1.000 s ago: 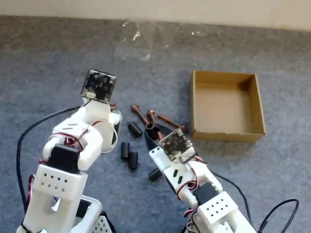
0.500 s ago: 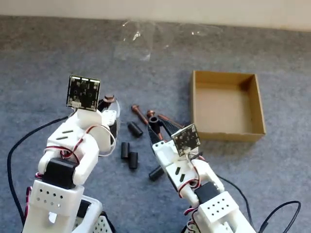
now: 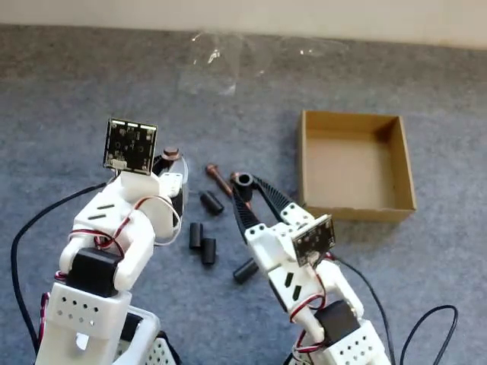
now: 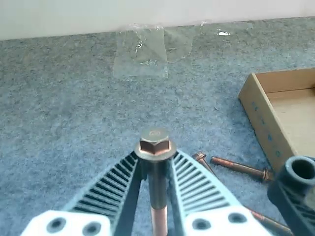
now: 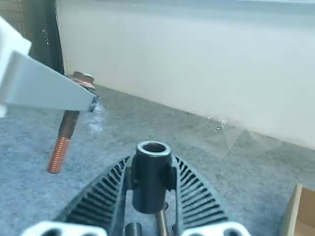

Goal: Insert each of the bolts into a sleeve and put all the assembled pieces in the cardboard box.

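1. Just off the left wall of the cardboard box (image 3: 356, 210), the right gripper (image 5: 152, 165) was clamped on a black sleeve (image 5: 151, 183). The sleeve stood upright with its open bore facing up, lifted off the grey carpet (image 3: 84, 99). The box held nothing.
2. Farther from the box on that same side, the left gripper (image 4: 155, 156) pinched a copper bolt (image 4: 156, 199) by the shank just under its flanged head. The head was up and the threaded end hung down.
3. The bolt hung beside the sleeve's mouth, apart from it and not over it. If the two met off-axis, the thread tip would probably catch the rim and tilt the sleeve between the ribbed fingers.
4. Because the grip sat high on the shank, the long free end could pivot. A sideways knock against the sleeve might twist the bolt or free it.
5. Loose sleeves (image 3: 202, 240) and more bolts (image 3: 218, 179) lay on the carpet below, between the left gripper and the box. A dropped piece could roll in among them.
6. The box looked light, and a low carry might strike its near wall and shove it.
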{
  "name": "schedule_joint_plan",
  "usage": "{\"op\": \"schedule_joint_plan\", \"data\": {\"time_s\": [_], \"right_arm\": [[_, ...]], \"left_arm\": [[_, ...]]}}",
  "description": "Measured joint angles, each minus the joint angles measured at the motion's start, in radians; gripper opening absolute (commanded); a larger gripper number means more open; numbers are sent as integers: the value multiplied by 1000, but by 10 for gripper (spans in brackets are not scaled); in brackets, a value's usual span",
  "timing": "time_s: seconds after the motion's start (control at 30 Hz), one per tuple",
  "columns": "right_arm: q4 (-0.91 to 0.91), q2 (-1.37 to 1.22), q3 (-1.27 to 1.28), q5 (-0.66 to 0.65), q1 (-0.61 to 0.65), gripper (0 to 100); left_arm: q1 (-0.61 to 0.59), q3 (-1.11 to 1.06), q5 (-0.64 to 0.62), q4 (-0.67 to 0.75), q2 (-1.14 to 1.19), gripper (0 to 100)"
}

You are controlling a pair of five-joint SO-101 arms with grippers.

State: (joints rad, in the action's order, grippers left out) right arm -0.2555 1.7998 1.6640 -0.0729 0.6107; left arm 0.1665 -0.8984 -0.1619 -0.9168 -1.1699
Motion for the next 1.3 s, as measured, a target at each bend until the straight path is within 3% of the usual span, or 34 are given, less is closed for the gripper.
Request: {"op": "schedule_joint_plan", "data": {"time_s": [0.17, 0.77, 1.03, 1.3], "right_arm": [[-6, 2, 2, 0, 0, 5], [-6, 2, 5, 0, 57, 5], [-6, 2, 5, 0, 57, 5], [-6, 2, 5, 0, 57, 5]], "left_arm": [[0, 0, 0, 6, 0, 5], [0, 0, 0, 285, 0, 6], [166, 0, 0, 370, 0, 6], [199, 0, 0, 374, 0, 6]]}}
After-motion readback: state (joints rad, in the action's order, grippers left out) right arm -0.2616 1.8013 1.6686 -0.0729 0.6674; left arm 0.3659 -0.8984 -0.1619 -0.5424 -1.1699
